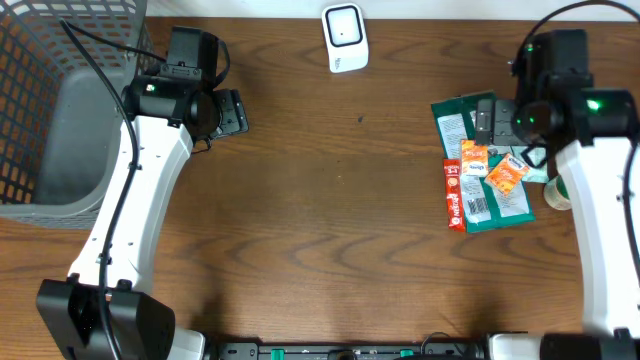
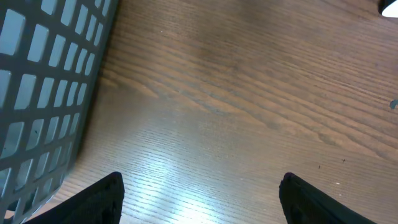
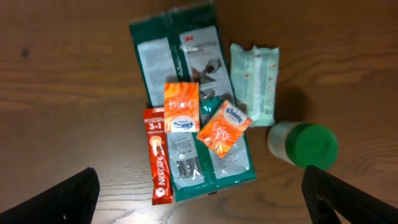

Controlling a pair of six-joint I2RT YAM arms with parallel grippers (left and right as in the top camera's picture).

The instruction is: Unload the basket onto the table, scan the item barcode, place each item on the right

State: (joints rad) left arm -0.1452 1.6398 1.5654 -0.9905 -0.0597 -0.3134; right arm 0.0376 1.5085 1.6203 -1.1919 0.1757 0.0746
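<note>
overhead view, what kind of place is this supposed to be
Probably a mock shop checkout on a wooden table: what looks like a white barcode scanner at the far edge, a pile of small packaged goods such as a red Nescafe stick and a green packet, and a grey mesh basket.

my left arm and right arm are white shells with black joints, thin black cables, little green lights, chunky black fingers.

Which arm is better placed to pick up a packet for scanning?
Right. The right pincer, open, hovers above the dark green plastic packet and orange sachets; the left pincer sits far off beside the grey mesh basket.
</note>
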